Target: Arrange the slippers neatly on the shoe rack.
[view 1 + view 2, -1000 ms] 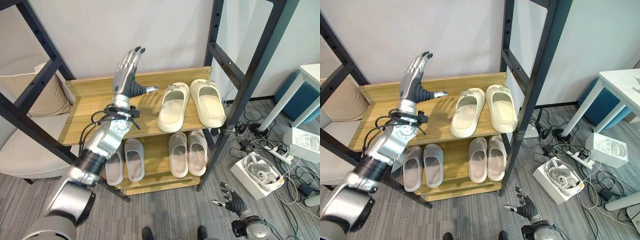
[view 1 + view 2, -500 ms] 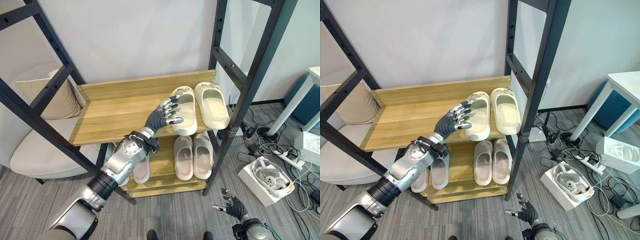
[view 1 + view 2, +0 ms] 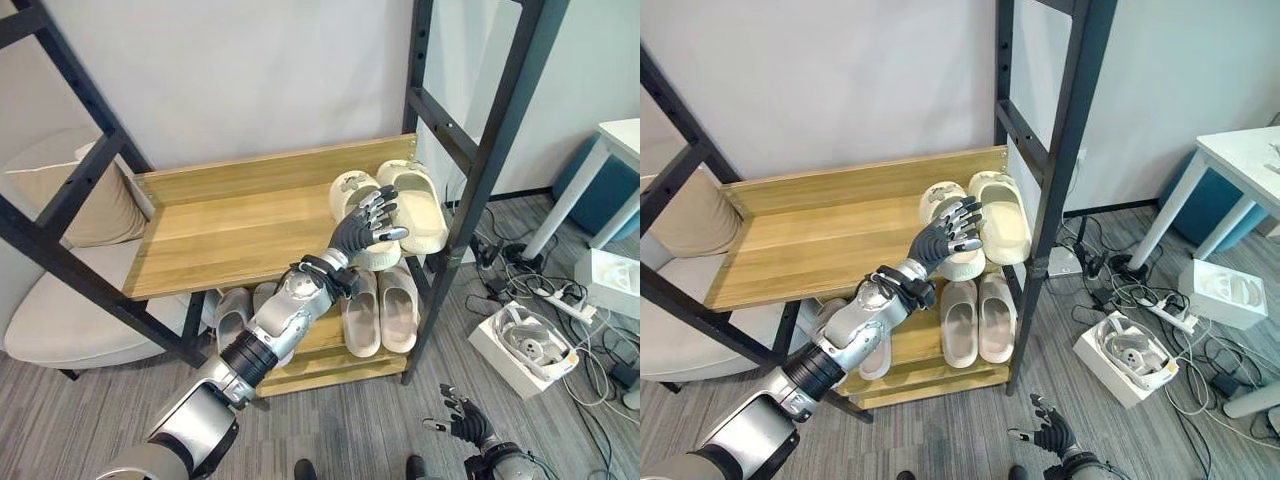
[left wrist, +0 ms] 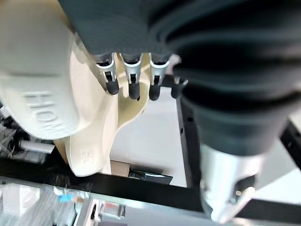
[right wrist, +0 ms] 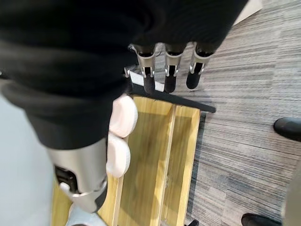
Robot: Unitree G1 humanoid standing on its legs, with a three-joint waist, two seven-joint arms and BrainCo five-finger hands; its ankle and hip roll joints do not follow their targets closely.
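Fingers (image 3: 377,205) of our left hand (image 3: 362,228) are spread and nearly straight, hovering over the heel end of the cream slippers (image 3: 405,205) near the centre of the left eye view; the thumb juts out to the right, above the front edge of the shelf. We cannot tell from the head views whether the dark tips touch the nearer slipper. In the left wrist view the fingertips (image 4: 131,87) sit close against cream foam, holding nothing.

Both cream slippers lie side by side at the right end of the upper wooden shelf (image 3: 230,225), toes toward the wall, the left one partly hidden under our hand. Below, on the lower shelf (image 3: 930,375), a pale pair (image 3: 965,318) sits right of centre and a grey pair (image 3: 235,310) shows further left, partly behind our forearm.

Our right hand (image 3: 1050,435) hangs at the bottom right of the right eye view, above the grey floor, fingers relaxed and apart, empty.

To do this step well, we judge that we should lower the flat fingers onto the nearer cream slipper and nudge gently, keeping it parallel to its mate and clear of the shelf's front edge, from which it could tip.

A white box (image 3: 525,350) with cables lies on the floor at the right.
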